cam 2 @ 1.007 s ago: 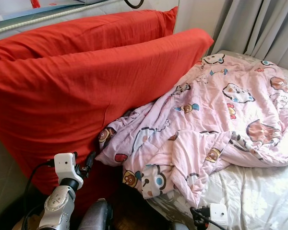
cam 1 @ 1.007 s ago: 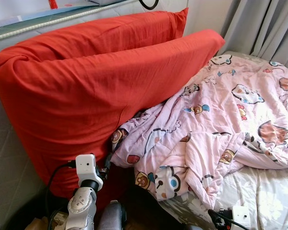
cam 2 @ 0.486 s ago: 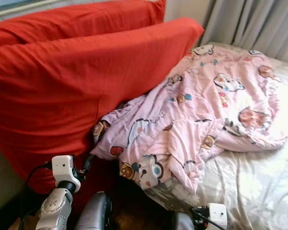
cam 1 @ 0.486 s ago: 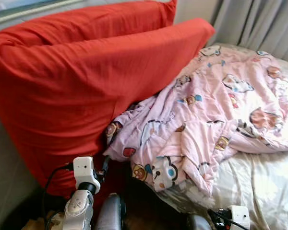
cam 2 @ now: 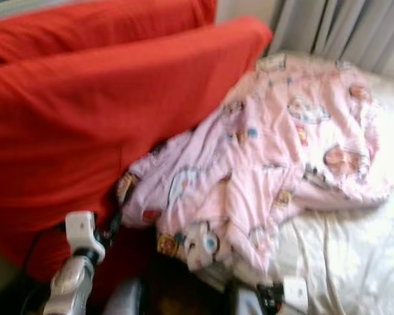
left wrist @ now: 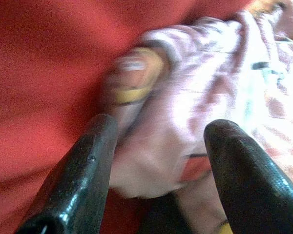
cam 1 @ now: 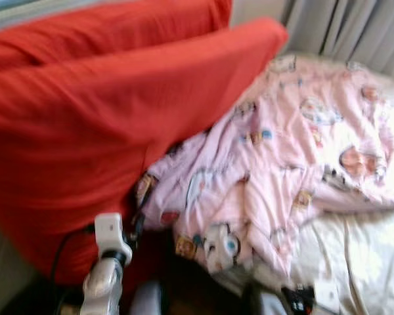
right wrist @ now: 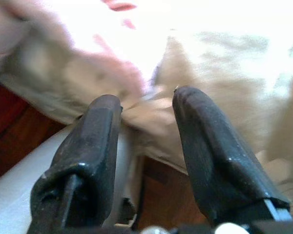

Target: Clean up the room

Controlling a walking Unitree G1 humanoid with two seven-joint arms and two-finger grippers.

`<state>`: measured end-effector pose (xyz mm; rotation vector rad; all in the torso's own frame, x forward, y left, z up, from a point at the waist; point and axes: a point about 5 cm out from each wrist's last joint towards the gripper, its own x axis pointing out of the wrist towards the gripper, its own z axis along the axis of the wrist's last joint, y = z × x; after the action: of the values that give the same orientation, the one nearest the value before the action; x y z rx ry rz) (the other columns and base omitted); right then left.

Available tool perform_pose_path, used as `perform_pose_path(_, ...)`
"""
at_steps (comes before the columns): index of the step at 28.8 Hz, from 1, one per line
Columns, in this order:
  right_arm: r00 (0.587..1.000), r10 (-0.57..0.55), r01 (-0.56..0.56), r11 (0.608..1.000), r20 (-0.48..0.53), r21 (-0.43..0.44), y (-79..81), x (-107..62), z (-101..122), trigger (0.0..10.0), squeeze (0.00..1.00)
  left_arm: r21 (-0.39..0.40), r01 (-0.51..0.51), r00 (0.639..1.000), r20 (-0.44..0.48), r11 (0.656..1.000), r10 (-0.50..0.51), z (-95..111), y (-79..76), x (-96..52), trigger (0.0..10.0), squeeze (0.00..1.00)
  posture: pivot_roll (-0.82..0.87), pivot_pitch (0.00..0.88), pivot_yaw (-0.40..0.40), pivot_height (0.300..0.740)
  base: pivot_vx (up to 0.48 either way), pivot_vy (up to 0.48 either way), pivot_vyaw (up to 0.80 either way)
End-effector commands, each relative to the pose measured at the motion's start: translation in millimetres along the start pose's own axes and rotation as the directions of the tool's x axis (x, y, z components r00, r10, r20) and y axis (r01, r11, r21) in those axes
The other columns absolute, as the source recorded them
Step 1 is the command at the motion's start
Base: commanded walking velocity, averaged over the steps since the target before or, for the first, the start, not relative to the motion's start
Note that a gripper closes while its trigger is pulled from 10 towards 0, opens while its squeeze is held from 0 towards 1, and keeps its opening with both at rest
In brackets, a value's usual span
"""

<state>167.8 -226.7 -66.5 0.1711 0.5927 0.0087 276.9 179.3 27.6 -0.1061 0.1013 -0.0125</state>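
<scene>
Camera is tipping down and blurring versus a second ago; bed things are keeping their layout, just sliding up in frame. Left hand (left wrist: 158, 161) is holding its two black fingers (left wrist: 78, 180) wide apart, gripping nothing, pointing at the near corner of the pink cartoon-print quilt (cam 1: 295, 164) where it is butting against the red pillow (cam 1: 98, 131). Quilt corner is sitting between the fingers but not pinched. Right hand (right wrist: 146, 146) is also sitting spread, nothing clamped, hovering just over the pale sheet (right wrist: 224, 78) at the bed's near edge, dark floor (right wrist: 161, 195) showing below it. Quilt is lying crumpled across the bed (cam 1: 374, 262), its left edge tucking under the front pillow; a second red pillow (cam 1: 105, 29) is standing behind. Grey curtain (cam 1: 354, 29) is hanging at the far right. Open room: bare sheet at lower right.
</scene>
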Motion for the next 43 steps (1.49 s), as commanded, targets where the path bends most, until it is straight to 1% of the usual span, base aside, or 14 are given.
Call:
perform_pose_path(1, 1.000, -0.005, 0.005, 1.000, -0.002, 0.010, 1.1, -2.5, -4.3, 10.0, 0.00, 0.016, -0.003, 1.000, -0.002, 1.000, 0.003, 1.4, 3.4, 0.1, 10.0, 0.00, 0.15, 0.113, -0.040, 0.597, 0.341, 0.000, 0.00)
perform_pose_path(6, 1.000, 0.011, -0.011, 1.000, 0.008, 0.019, 2.2, -2.3, -3.6, 10.0, 0.00, 0.010, -0.003, 1.000, 0.007, 1.000, 0.003, 3.0, 3.5, 0.3, 10.0, 0.00, 0.15, 0.116, -0.041, 0.597, 0.269, 0.000, 0.00)
perform_pose_path(8, 0.999, 0.033, -0.033, 0.999, 0.019, 0.030, 3.6, -2.1, -2.7, 10.0, 1.00, 0.010, -0.002, 1.000, 0.008, 1.000, 0.002, 3.0, 3.2, 0.3, 10.0, 0.00, 0.15, 0.116, -0.041, 0.597, 0.000, 0.000, 0.00)
perform_pose_path(24, 0.994, 0.111, -0.110, 0.993, 0.019, -0.040, 8.0, -1.3, 0.0, 10.0, 1.00, 0.012, 0.000, 1.000, 0.008, 1.000, 0.000, 4.0, 3.5, -0.4, 10.0, 0.00, 0.16, 0.126, -0.038, 0.597, 0.000, 0.000, 0.00)
perform_pose_path(26, 0.992, 0.122, -0.121, 0.991, 0.019, -0.058, 8.7, -1.4, 0.4, 10.0, 1.00, 0.014, 0.001, 1.000, 0.010, 1.000, -0.001, 4.5, 3.2, -0.6, 10.0, 0.00, 0.16, 0.129, -0.036, 0.597, 0.000, 0.000, 0.00)
perform_pose_path(28, 0.991, 0.131, -0.129, 0.987, 0.013, -0.100, 9.3, -1.5, 0.8, 10.0, 1.00, 0.014, 0.004, 1.000, 0.016, 1.000, -0.004, 5.9, 3.1, -0.7, 10.0, 0.00, 0.17, 0.134, -0.033, 0.597, 0.000, 0.000, 0.00)
perform_pose_path(33, 0.996, 0.089, -0.085, 0.989, 0.027, -0.120, 6.9, -3.2, 0.2, 10.0, 1.00, 0.013, 0.028, 0.999, 0.028, 1.000, -0.028, 10.1, 0.2, 0.9, 10.0, 0.00, 0.17, 0.140, -0.028, 0.597, 0.000, 0.000, 0.00)
perform_pose_path(34, 0.972, 0.136, -0.102, 0.979, 0.190, -0.179, 36.9, 39.6, 69.5, 10.0, 0.57, 0.010, 0.037, 0.999, 0.029, 0.999, -0.037, 10.8, -1.3, 1.2, 10.0, 0.00, 0.17, 0.143, -0.026, 0.597, 0.000, 0.000, 0.00)
perform_pose_path(35, 0.950, 0.157, -0.099, 0.972, 0.270, -0.215, 56.4, 58.1, 113.9, 10.0, 0.10, 0.009, 0.043, 0.999, 0.029, 0.999, -0.043, 11.2, -2.2, 1.4, 10.0, 0.00, 0.17, 0.144, -0.026, 0.597, 0.000, 0.000, 0.00)
perform_pose_path(36, 0.933, 0.169, -0.094, 0.967, 0.319, -0.237, 69.8, 66.7, 142.9, 10.0, 0.10, 0.009, 0.047, 0.998, 0.029, 0.999, -0.047, 11.5, -2.7, 1.6, 10.0, 0.00, 0.17, 0.145, -0.025, 0.597, 0.000, 0.000, 0.00)
perform_pose_path(37, 0.921, 0.164, -0.081, 0.968, 0.353, -0.237, 76.0, 69.9, 158.6, 10.0, 0.00, 0.010, 0.056, 0.998, 0.029, 0.998, -0.056, 12.0, -3.5, 1.7, 10.0, 0.00, 0.18, 0.148, -0.024, 0.597, 0.000, 0.000, 0.00)
perform_pose_path(40, 0.892, 0.140, -0.059, 0.979, 0.430, -0.195, 78.5, 69.2, 172.8, 10.0, 0.00, 0.061, 0.103, 0.993, 0.053, 0.993, -0.106, 17.7, -8.4, 1.5, 10.0, 0.00, 0.18, 0.153, -0.023, 0.597, 0.000, 0.000, 0.00)
perform_pose_path(41, 0.889, 0.138, -0.063, 0.981, 0.436, -0.181, 79.6, 69.4, 173.8, 10.0, 0.00, 0.082, 0.117, 0.990, 0.070, 0.990, -0.123, 21.8, -10.7, 1.1, 10.0, 0.00, 0.18, 0.155, -0.021, 0.597, 0.000, 0.000, 0.00)
perform_pose_path(43, 0.893, 0.140, -0.068, 0.982, 0.429, -0.178, 80.0, 69.8, 172.9, 10.0, 0.00, 0.086, 0.119, 0.989, 0.075, 0.989, -0.126, 23.1, -11.2, 0.9, 10.0, 0.00, 0.18, 0.155, -0.021, 0.597, 0.000, 0.000, 0.00)
